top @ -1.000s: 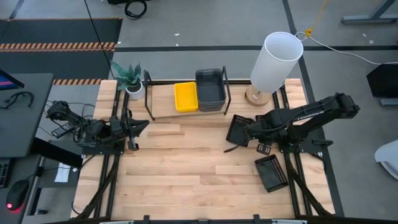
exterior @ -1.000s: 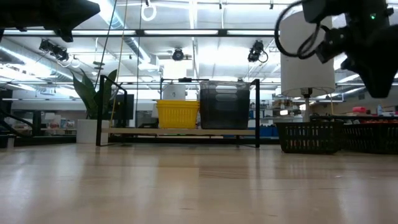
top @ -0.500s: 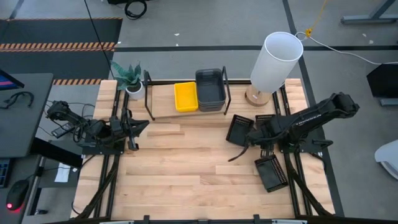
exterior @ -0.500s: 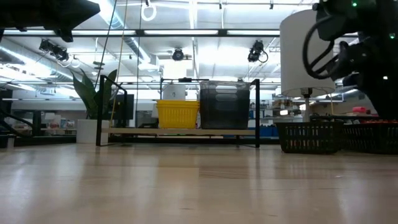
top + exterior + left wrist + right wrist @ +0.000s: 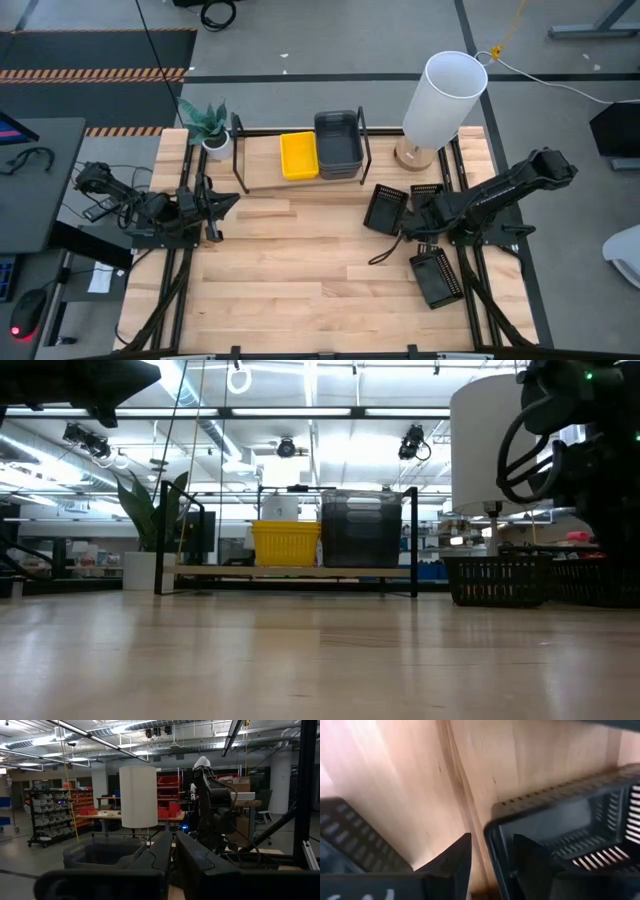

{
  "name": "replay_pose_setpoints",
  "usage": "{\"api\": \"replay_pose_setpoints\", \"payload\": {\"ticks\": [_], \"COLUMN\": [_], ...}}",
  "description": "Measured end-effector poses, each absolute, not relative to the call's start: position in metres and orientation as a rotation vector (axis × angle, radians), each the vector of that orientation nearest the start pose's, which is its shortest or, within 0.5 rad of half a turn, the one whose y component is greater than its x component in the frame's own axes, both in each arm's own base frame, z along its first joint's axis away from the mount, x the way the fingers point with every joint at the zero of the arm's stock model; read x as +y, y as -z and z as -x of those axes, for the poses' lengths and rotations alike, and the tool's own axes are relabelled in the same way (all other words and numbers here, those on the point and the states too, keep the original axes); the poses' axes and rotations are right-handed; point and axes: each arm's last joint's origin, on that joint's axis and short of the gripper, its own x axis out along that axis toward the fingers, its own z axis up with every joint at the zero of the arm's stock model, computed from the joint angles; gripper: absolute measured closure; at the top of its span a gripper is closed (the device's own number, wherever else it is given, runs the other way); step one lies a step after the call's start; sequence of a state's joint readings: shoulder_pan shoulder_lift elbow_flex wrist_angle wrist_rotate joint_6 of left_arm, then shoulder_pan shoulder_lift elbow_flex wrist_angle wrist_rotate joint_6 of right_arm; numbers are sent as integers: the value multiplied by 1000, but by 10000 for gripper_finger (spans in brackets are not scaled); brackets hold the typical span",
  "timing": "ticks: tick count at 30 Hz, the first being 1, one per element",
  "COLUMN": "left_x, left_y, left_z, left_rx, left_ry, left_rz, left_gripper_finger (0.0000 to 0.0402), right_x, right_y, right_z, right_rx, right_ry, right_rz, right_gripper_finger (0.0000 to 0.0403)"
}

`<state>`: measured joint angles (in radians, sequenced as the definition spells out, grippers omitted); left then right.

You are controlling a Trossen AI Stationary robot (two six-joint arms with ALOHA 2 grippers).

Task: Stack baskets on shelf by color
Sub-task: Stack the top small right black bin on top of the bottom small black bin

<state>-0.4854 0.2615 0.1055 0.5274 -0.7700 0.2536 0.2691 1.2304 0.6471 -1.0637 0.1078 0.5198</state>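
Right gripper open — straddling a black basket's rim — left gripper closed.

I see bare table across the centre and lower left of the high view, wide enough for either arm. The shelf has free board on its left half; yellow basket and grey basket fill the right. A lamp crowds the upper right, a plant the shelf's left end. Black baskets clutter the right side around the right gripper.
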Motion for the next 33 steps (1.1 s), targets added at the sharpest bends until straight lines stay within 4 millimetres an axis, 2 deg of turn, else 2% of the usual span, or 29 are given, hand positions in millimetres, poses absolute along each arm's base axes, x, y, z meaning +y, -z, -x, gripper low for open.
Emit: {"api": "replay_pose_setpoints", "payload": {"ticks": [11, 20, 22, 27, 33], "left_x": [-28, -28, -28, -28, -28], "left_y": [-225, -225, -225, -225, -225], "left_z": [-97, -97, -97, -97, -97], "left_rx": [-263, -263, -263, -263, -263], "left_ry": [-317, -317, -317, -317, -317], "left_rz": [-31, -31, -31, -31, -31], "left_gripper_finger": [369, 366, 363, 364, 373], "right_x": [40, 41, 41, 41, 46], "right_y": [-148, -138, -138, -139, -160], "right_z": [-155, -159, -159, -160, -170], "right_rx": [1650, 1707, 1711, 1712, 1729], "right_ry": [353, 372, 358, 341, 319], "right_rz": [-102, -81, -68, -79, -121], "right_gripper_finger": [317, 378, 394, 395, 398]}}
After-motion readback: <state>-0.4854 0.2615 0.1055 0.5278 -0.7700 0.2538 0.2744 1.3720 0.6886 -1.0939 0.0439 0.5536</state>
